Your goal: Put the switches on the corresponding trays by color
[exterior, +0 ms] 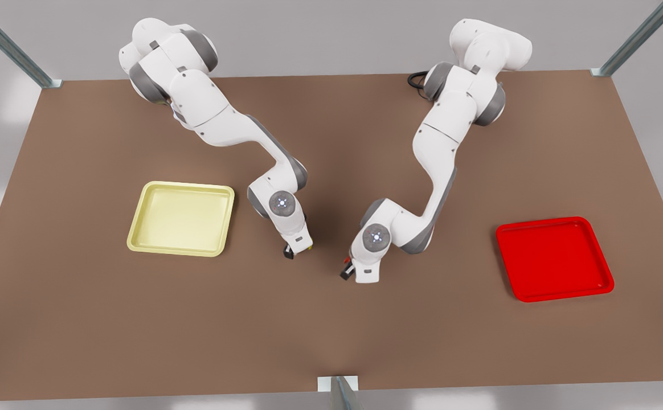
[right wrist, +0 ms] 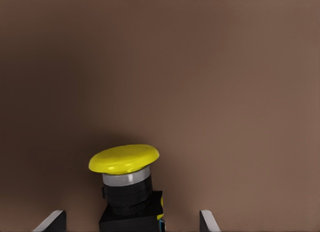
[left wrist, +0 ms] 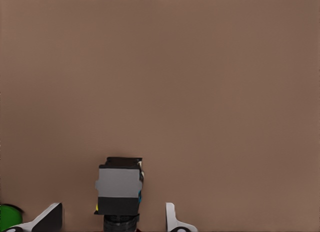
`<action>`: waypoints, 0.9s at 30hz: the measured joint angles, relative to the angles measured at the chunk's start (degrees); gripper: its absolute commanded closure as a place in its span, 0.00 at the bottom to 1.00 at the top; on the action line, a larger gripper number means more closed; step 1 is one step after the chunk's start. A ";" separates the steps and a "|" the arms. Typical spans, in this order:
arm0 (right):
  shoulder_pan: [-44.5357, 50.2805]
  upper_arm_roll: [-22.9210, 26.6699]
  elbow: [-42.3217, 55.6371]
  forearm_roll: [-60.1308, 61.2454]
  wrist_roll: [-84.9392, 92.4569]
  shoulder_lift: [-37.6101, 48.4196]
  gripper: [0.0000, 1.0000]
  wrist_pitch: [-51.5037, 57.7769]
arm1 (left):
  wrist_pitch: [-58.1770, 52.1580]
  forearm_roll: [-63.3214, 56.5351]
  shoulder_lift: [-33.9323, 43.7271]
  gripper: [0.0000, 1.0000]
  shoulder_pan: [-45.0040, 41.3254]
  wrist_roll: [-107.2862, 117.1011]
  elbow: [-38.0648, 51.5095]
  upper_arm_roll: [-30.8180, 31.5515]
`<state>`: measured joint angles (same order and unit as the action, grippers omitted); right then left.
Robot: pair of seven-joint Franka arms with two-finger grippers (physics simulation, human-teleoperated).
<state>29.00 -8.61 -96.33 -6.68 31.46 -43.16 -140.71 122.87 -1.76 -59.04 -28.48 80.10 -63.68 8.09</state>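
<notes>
The yellow-capped switch (right wrist: 125, 159) lies on its side on the table between the open fingers of my right gripper (right wrist: 131, 213). In the front view that gripper (exterior: 295, 250) is low over the table, just right of the pale yellow tray (exterior: 180, 219). My left gripper (left wrist: 113, 208) is open too, around a dark grey boxy switch (left wrist: 119, 184) lying on its side with its cap hidden. That gripper (exterior: 346, 272) shows in the front view near the table's middle with a trace of red beside it, well to the left of the red tray (exterior: 553, 259).
A green cap (left wrist: 7, 217) peeks in beside the left gripper's finger. The brown table (exterior: 331, 341) is bordered by metal frame posts at its corners and front edge. Both trays hold nothing.
</notes>
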 measured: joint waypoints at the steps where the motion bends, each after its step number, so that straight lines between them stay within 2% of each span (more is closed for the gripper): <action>1: 0.00 0.00 0.00 0.00 0.00 0.00 0.11 0.00 | 0.00 -0.05 0.23 0.01 0.29 -0.11 -0.04 -0.01; 3: 0.00 0.00 0.00 0.00 0.00 0.00 0.17 0.00 | -0.10 -0.18 0.58 0.01 1.17 -0.98 -0.58 -0.01; 5: 0.00 0.00 0.00 0.00 0.00 0.00 0.18 0.00 | 0.00 -0.25 0.59 0.01 1.24 -1.00 -0.92 -0.10; 6: 0.00 0.00 0.00 0.00 0.00 0.00 0.22 -0.03 | 0.00 -0.23 0.39 0.01 1.08 -0.91 -0.92 -0.02; 9: 0.00 0.00 0.00 0.00 0.00 0.00 0.22 -0.08 | 0.00 -0.10 0.02 0.01 0.89 -0.73 -0.83 -0.01; 11: 0.00 0.00 0.00 0.00 0.00 -0.15 0.23 -0.09 | 0.07 -0.05 -0.11 0.06 0.81 -0.43 -0.83 -0.01; 12: 0.52 0.00 0.00 -0.05 0.00 -0.17 0.25 -0.06 | 0.09 -0.03 -0.11 0.12 0.80 -0.43 -0.83 -0.01; 15: 0.53 0.00 0.00 0.00 -0.09 -0.18 0.30 -0.09 | 0.79 -0.05 -0.29 0.13 0.79 -0.59 -1.01 -0.06; 18: 0.44 0.00 0.00 -0.30 -0.03 -0.18 0.32 -0.09 | 0.88 -0.10 -0.38 0.32 0.70 -0.56 -1.01 -0.06; 27: 0.09 -0.08 0.00 -0.35 0.00 0.09 0.33 0.17 | 0.79 -0.29 -0.38 0.45 0.54 -0.82 -0.92 -0.09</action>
<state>29.10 -8.69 -96.33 -7.03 31.46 -43.07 -140.55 123.66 -2.05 -59.42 -27.95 79.28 -64.60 8.00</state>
